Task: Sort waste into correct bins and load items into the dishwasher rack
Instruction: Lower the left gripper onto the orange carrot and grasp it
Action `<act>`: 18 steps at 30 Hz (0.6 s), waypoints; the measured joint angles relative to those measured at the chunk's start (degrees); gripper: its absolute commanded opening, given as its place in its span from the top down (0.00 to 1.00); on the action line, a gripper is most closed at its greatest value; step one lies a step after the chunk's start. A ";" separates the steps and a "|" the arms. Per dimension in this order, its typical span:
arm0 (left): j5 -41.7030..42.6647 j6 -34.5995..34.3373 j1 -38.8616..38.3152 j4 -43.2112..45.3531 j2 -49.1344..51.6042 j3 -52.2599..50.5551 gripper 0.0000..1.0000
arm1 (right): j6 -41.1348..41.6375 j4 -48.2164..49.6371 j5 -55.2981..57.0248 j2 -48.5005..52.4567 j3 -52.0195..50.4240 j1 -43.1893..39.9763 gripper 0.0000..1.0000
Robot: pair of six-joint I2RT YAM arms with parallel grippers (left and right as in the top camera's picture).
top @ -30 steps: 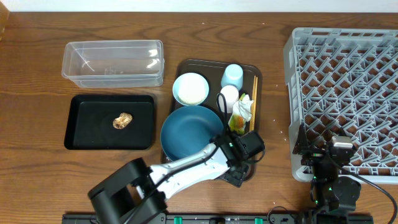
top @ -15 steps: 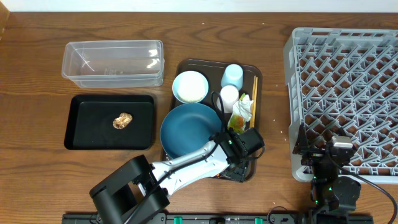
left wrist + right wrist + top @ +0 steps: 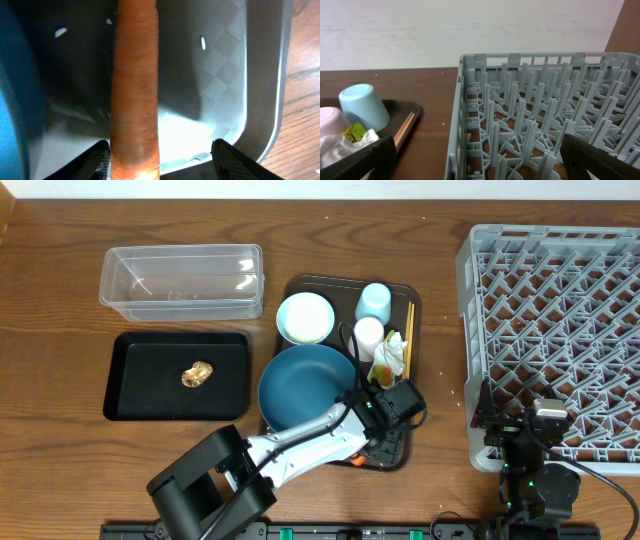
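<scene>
An orange carrot (image 3: pixel 134 90) lies in the front right corner of the dark-brown serving tray (image 3: pixel 230 75). My left gripper (image 3: pixel 165 162) is open around its near end. The left finger touches the carrot and the right finger stands well apart from it. From overhead only the carrot's orange tip (image 3: pixel 357 462) shows beside the left gripper (image 3: pixel 376 442). Loose rice grains (image 3: pixel 60 32) lie on the tray by the blue plate (image 3: pixel 305 388). My right gripper (image 3: pixel 477 160) hangs open and empty over the front left edge of the grey dishwasher rack (image 3: pixel 560 330).
The clear tub (image 3: pixel 180 280) stands at the back left. The black tray (image 3: pixel 140 395) in front of it holds a brown lump (image 3: pixel 197 374). On the serving tray are a pale bowl (image 3: pixel 306 321), blue cup (image 3: pixel 373 302), pink cup (image 3: pixel 369 332), tissue (image 3: pixel 395 350), wrapper (image 3: pixel 383 373) and chopsticks (image 3: pixel 409 330).
The left gripper has shifted slightly over the tray's front right corner and its jaws have narrowed around the carrot. The right arm has not moved.
</scene>
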 measured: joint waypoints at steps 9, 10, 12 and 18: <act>0.26 0.04 0.26 0.00 0.00 0.00 0.55 | 0.00 0.00 0.00 0.00 0.00 0.00 0.01; 0.31 0.07 0.26 0.00 0.00 0.00 0.57 | 0.00 0.00 0.00 0.00 0.00 0.00 0.01; 0.52 0.04 0.24 0.02 0.00 0.00 0.57 | 0.00 0.00 0.00 0.00 0.00 0.00 0.01; 0.72 0.11 -0.72 0.44 0.00 0.00 0.56 | -0.02 0.00 0.00 0.00 0.00 0.00 0.01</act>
